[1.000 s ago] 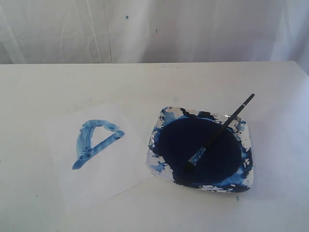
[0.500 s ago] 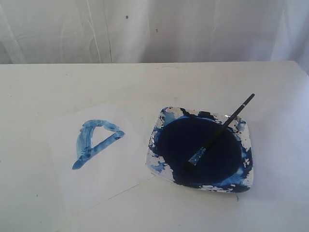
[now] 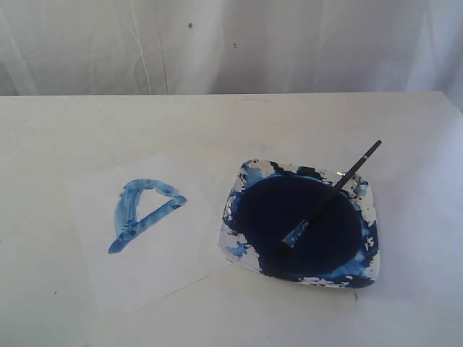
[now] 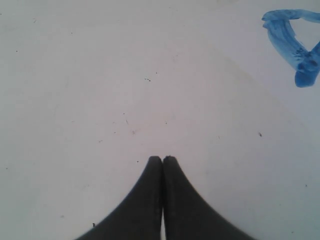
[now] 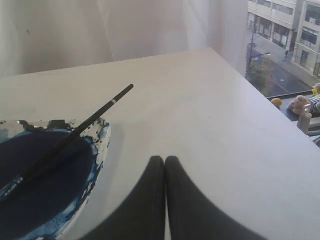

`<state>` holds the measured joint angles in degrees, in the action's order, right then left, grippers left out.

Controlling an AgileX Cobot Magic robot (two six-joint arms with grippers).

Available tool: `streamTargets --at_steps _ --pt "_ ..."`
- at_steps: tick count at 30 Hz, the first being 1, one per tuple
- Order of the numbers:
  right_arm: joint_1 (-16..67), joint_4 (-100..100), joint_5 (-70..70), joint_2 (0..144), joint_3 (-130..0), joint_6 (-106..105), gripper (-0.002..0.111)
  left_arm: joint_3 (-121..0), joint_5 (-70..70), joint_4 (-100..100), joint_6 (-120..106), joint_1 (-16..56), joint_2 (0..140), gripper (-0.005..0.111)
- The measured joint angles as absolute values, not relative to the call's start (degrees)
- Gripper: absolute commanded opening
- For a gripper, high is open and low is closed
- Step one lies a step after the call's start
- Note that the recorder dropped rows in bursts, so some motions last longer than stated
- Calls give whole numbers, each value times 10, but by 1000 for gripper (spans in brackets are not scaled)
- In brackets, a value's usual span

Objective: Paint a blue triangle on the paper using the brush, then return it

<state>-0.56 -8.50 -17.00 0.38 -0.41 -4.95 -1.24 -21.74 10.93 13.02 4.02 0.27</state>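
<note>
**Desk:** What does the surface look like from your end?

**Operator:** Nearest my wrist cameras, both tools are clenched with nothing in them. The left gripper (image 4: 162,159) hangs over bare white table (image 4: 100,75), and the right gripper (image 5: 164,159) is over the table's right part, near the dish (image 5: 102,135). Further in, the paper (image 3: 166,260) lies flat on the left, one corner close to the dish. The blue triangle (image 3: 145,224) sits near the paper's middle in three streaky strokes, one of them curved.

**Desk:** And the brush?

**Operator:** The brush (image 3: 333,191) is lying loose in the dish. Its bristle end is down in the dark paint pool (image 3: 275,210) and its handle slants over the far right rim, poking out past it. Behind the table's far edge I see a white curtain (image 3: 289,43) with a few small dark specks. Off the right corner there's a window (image 5: 285,45) with buildings (image 5: 310,30) and a street outside.

**Desk:** Anything you can't read?

**Operator:** The paper's edges nearly vanish against the table. The bristles merge into the navy paint, so I can't make out the tip. My left wrist view crops the triangle and my right crops the dish. Neither arm shows in the exterior view. The small things on the ledge outside are too blurred to name.
</note>
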Motion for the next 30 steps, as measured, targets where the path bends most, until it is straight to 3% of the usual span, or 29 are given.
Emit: streamTargets --at_steps 30 --pt "-6 7 -198 4 -4 65 0 -12 -217 109 130 40 3 0"
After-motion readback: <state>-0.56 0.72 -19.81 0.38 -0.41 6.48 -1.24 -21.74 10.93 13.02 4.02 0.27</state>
